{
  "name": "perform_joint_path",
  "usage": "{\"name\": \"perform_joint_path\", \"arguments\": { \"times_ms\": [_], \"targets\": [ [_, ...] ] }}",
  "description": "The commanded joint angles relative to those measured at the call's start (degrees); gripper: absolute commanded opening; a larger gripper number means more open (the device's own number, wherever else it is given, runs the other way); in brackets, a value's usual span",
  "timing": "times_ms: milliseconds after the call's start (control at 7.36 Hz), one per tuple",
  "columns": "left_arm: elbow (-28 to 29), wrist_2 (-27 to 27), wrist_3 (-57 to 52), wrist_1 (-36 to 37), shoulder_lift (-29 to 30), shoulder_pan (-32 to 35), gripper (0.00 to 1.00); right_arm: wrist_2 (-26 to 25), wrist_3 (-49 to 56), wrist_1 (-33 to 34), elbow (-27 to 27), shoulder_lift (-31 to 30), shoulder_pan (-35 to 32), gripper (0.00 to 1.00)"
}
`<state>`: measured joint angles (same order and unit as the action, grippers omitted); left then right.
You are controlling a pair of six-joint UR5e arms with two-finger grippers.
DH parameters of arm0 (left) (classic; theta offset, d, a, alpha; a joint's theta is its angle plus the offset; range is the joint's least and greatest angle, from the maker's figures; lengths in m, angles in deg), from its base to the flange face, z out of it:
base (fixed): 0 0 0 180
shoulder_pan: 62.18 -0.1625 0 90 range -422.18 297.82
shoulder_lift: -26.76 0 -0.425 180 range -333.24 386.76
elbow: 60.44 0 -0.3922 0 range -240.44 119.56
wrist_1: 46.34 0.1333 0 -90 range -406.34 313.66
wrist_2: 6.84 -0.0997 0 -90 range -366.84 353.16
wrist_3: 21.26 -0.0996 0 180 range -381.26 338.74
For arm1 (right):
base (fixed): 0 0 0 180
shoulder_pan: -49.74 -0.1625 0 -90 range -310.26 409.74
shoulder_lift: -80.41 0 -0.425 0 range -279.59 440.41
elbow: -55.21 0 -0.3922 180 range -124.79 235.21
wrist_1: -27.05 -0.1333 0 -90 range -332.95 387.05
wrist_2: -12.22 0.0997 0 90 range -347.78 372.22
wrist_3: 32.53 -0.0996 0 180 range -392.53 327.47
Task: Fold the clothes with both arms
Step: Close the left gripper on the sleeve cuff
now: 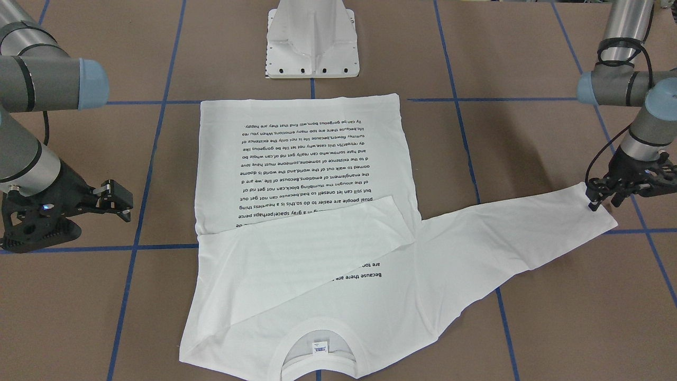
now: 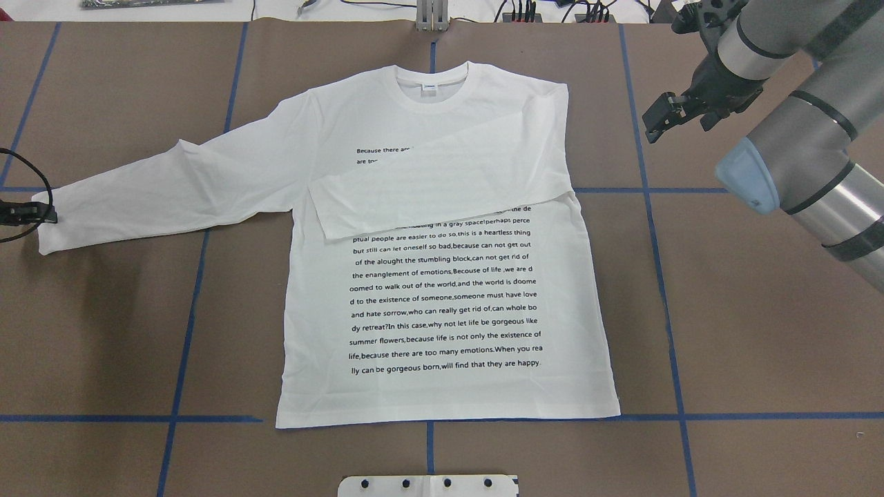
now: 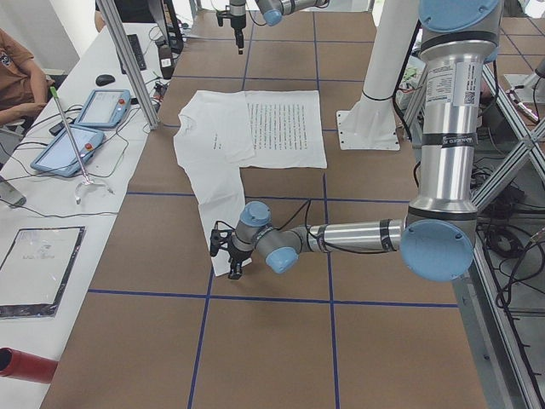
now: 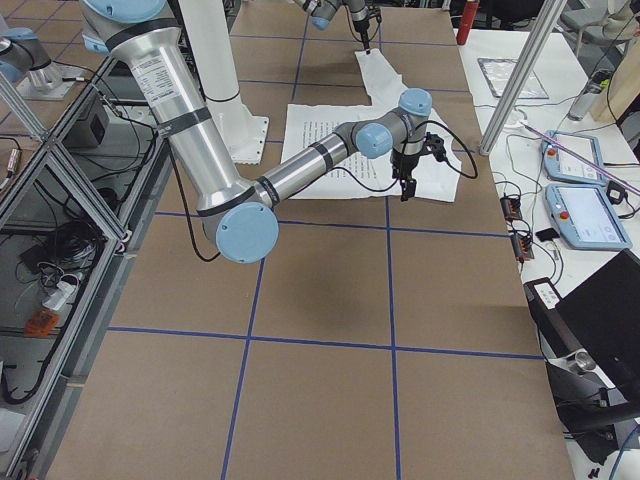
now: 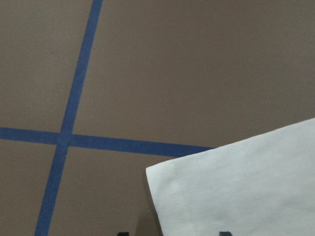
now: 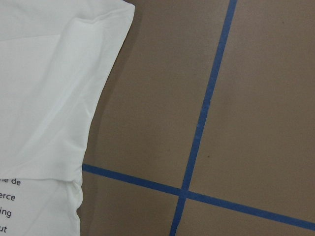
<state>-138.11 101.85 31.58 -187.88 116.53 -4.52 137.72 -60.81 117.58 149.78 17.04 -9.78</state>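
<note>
T-shirt (image 2: 442, 290) is laid flat, one sleeve (image 2: 442, 186) folded in. Left gripper (image 1: 603, 201) is seen spread around the cuff (image 5: 167, 196); right gripper (image 1: 121, 200) is spread too.

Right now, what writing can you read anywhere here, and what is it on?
"Because there are" – shirt, top line, rest hidden under the folded sleeve.
"lly can be gorgeous born,will find that they are happy." – shirt, last line.
Lines between: readable, same black print.
Neck label: too small to read.
Arm sticker: too small to read.
</note>
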Motion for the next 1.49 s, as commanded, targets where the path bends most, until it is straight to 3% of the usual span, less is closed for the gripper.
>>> {"name": "perform_joint_path", "arguments": {
  "times_ms": [0,272,951,1359],
  "targets": [
    [-0.03,0.03,0.07,0.04,0.06,0.00,0.53,0.00,0.06,0.00,0.00,-0.09,0.02,1.00],
    [0.06,0.03,0.07,0.04,0.06,0.00,0.43,0.00,-0.03,0.00,0.00,-0.09,-0.07,1.00],
    [-0.73,0.20,-0.02,-0.05,0.06,0.00,0.00,0.00,0.24,0.00,-0.17,-0.36,-0.07,1.00],
    [-7.82,1.25,-0.20,5.53,-0.03,0.09,0.00,0.00,0.24,0.00,-0.08,-0.88,-0.25,1.00]
  ]
}}
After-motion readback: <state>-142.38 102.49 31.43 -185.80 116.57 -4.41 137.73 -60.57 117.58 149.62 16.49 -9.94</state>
